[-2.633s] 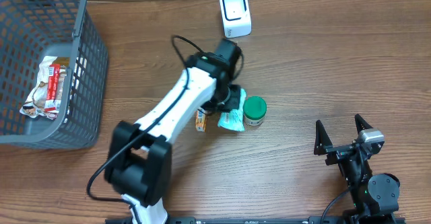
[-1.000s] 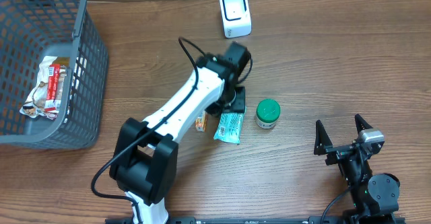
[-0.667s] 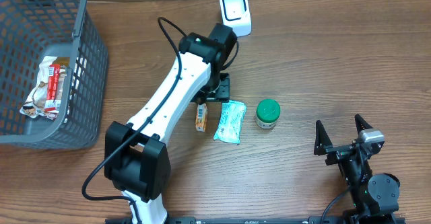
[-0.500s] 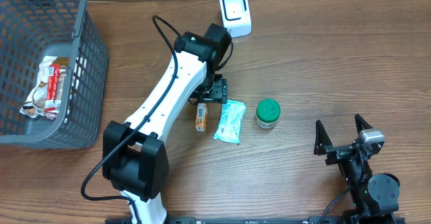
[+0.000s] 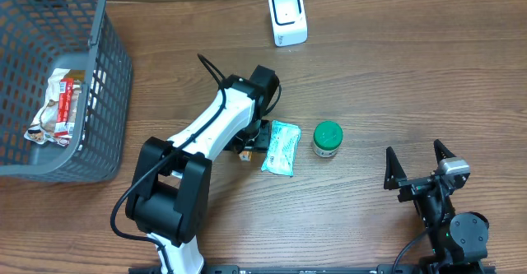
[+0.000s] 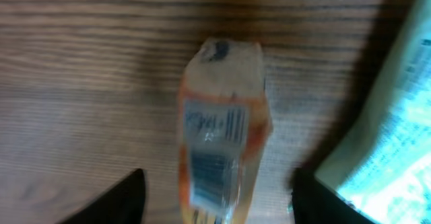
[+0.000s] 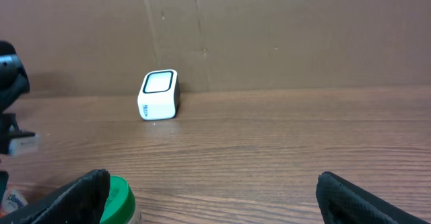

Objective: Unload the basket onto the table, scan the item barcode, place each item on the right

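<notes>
Left arm reaches across the middle of the wooden surface [image 5: 412, 68], wrist bent down over a small orange packet [image 6: 221, 150].

The left wrist view puts the packet lengthwise between the two fingers of the left gripper [image 6: 219, 197]. The packet's printed label and barcode face up. The picture is blurred, so we cannot read the print.

The fingers [image 6: 121, 200] stand apart, one on each side of the packet. Bare wood shows in the gaps, so neither finger presses on it. The packet lies flat on the surface.

Just to the packet's right lies a teal packet [image 5: 282, 147], flat and slightly angled. The two are close, but we cannot tell whether they touch.

Beyond the teal packet stands a green-lidded jar [image 5: 328, 139], upright and a little apart from it.

The white scanner [image 5: 287, 16] sits at the far edge of the surface, well apart from the packets, with its window facing up and forward.

A grey basket [image 5: 115, 60] at the far left holds red-and-white snack wrappers [image 5: 58, 105].

The right gripper [image 7: 212, 180] hangs at the near right edge with its fingers spread wide and nothing between them.
</notes>
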